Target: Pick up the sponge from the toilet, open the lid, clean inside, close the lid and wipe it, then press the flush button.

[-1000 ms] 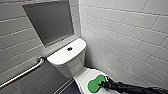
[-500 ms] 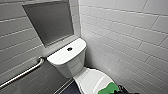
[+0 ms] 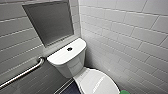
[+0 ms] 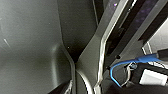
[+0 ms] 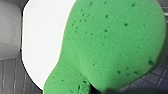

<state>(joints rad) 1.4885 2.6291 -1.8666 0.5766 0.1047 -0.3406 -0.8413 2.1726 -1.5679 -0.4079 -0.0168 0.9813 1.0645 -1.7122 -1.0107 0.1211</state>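
The right gripper (image 5: 98, 90) is judged closed on the sponge (image 5: 112, 45), held in the air just past the front edge of the closed lid (image 3: 97, 82) of the toilet (image 3: 67, 62), so the lid lies beside and below it and the flush button (image 3: 69, 49) well behind.

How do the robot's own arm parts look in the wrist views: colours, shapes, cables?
Left wrist view: a smooth dark grey casing with a pale silvery edge; a bright blue cable curves beside a white rectangular block. Right wrist view: a small black part shows next to the green sponge.
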